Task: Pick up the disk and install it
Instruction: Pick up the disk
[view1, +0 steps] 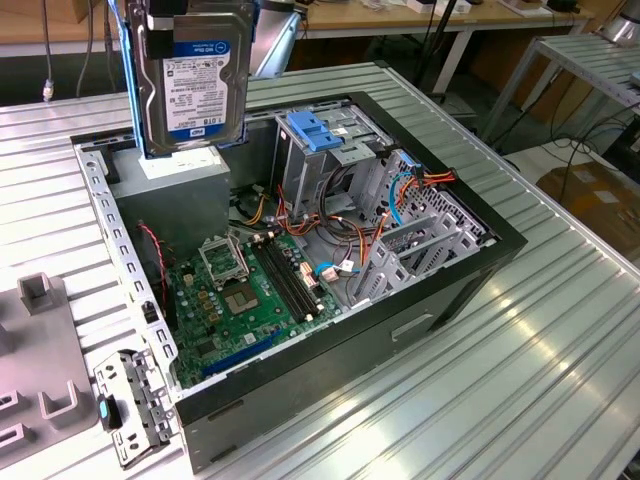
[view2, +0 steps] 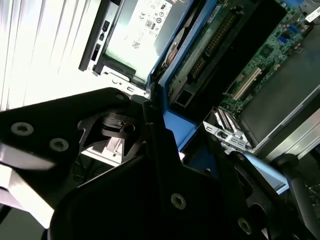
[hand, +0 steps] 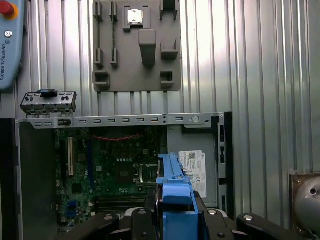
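Ribbed aluminium worktop (view1: 560, 330) carries an open computer case (view1: 480, 250) lying on its side, with wooden-topped tables and hanging leads behind it.

Inside the case, a green motherboard (view1: 230, 300) covers the floor, with black memory slots (view1: 285, 280) running across it. A plain grey power supply box (view1: 180, 190) fills the corner at the exterior view's left. A metal drive cage (view1: 300, 175) stands toward the far side with a blue bracket (view1: 315, 130) on top of it. Orange, red and blue cables (view1: 437, 178) loop between the cage and the board.

The disk (view1: 195, 80) hangs upright in the air over the power supply corner, its white and blue label facing the exterior camera. Its lower edge is just above the box. The gripper (hand: 175, 212) is clamped on the disk from above. In the first wrist view its black fingers (hand: 150, 212) sit on either side of the blue side rail, and the disk is seen edge-on over the case interior. In the second wrist view, the disk's blue rail (view2: 175, 127) runs out from between the black gripper parts toward the case.

Outside the case, a grey fixture plate (view1: 40, 370) lies flat on the worktop. A small metal bracket (view1: 125, 405) with a blue clip rests just beside the case's near corner. A pale blue pendant (hand: 7, 45) with a red button lies farther off.
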